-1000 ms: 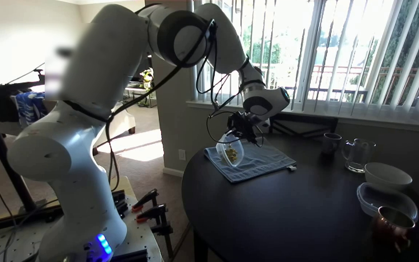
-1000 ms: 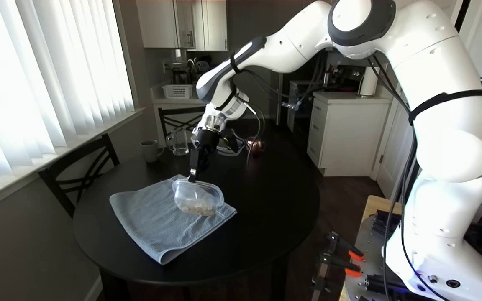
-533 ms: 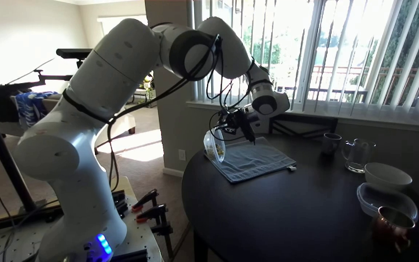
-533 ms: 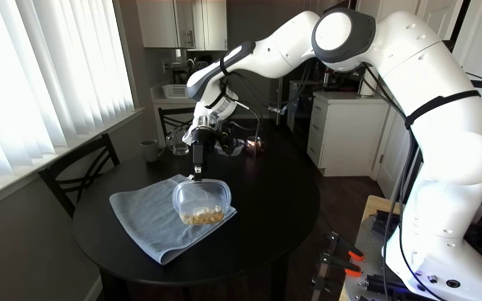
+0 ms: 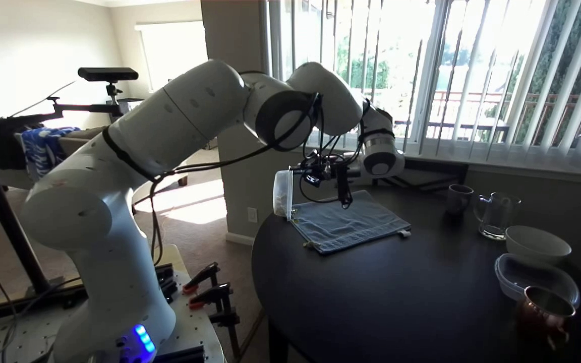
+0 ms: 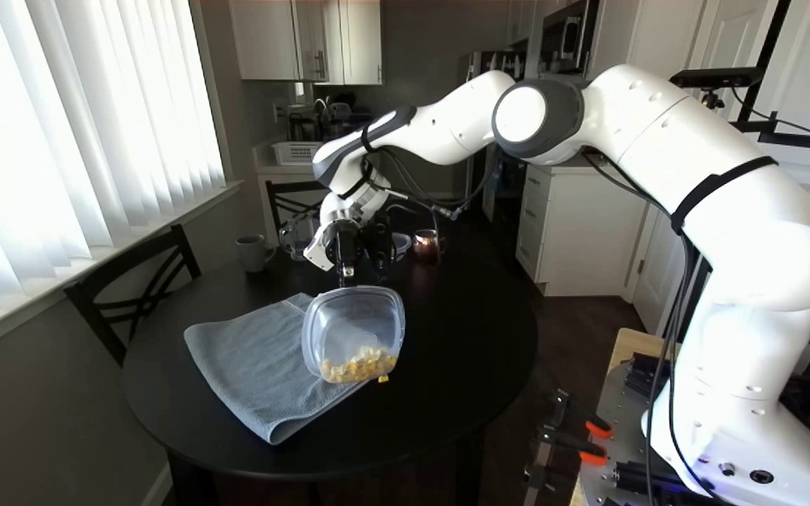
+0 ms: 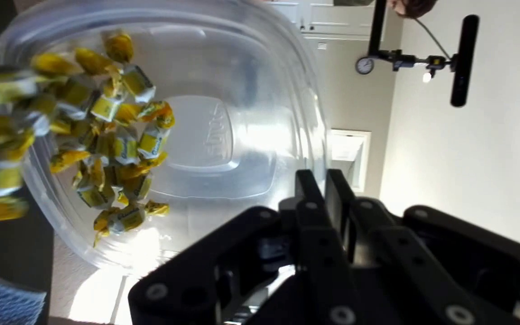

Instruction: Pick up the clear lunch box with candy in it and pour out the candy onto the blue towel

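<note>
The clear lunch box [image 5: 282, 195] is tipped on its side, its opening turned toward the towel; it also shows in an exterior view [image 6: 352, 320] and the wrist view [image 7: 246, 140]. My gripper [image 7: 319, 178] is shut on its upper rim. Most candy [image 7: 115, 140], yellow-wrapped, lies along the box's lower side, also visible in an exterior view [image 6: 361, 367]. Several blurred pieces [image 7: 2, 180] pass over the rim. A few yellow pieces show at the edge of the blue towel [image 5: 353, 222], which lies flat beneath and beside the box, also in an exterior view [image 6: 250, 365].
The box is near the edge of the round dark table [image 5: 396, 292]. A white bowl [image 5: 537, 244], another clear container [image 5: 535, 277], a copper mug [image 5: 545, 312], a glass mug [image 5: 497, 214] and a grey mug [image 5: 458, 199] stand away from the towel. A chair [image 6: 138, 288] is by the window.
The arm has come lower and my gripper has tipped the box further, to about vertical. The box has shifted toward the towel's edge. Some candy has come out over the rim.
</note>
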Motion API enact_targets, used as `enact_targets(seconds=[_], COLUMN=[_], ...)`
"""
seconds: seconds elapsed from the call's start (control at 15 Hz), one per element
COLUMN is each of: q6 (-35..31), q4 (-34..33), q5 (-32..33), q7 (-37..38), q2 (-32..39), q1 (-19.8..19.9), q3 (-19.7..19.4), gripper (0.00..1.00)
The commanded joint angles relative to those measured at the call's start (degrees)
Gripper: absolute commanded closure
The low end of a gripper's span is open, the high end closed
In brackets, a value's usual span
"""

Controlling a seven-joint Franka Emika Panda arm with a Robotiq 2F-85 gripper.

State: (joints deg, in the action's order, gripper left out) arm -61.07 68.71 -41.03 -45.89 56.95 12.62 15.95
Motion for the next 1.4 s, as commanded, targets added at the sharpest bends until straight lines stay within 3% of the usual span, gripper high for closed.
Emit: enact_targets(seconds=[0.0,0.2,0.53,1.2,1.27,1.33], q6=[9.69,13.18,13.27,11.36,11.30,11.29], q4=[-9.46,-12.78,-17.38,-20.65,-19.78,-19.86], q5=[-6.40,-12.59,-18.51,-18.53,-17.88,-17.88], q7=[4.02,8.63,13.70,15.22,12.84,12.88], q2=[8.98,13.54,18.24,19.88,19.53,19.53], q1=[-0.91,-1.78,-3.17,-2.87,-3.13,-3.06], q3=[-0.10,-0.17,-0.80,-1.73,-1.91,-2.00], gripper=[0.98,0.98,0.98,0.98,0.90,0.90])
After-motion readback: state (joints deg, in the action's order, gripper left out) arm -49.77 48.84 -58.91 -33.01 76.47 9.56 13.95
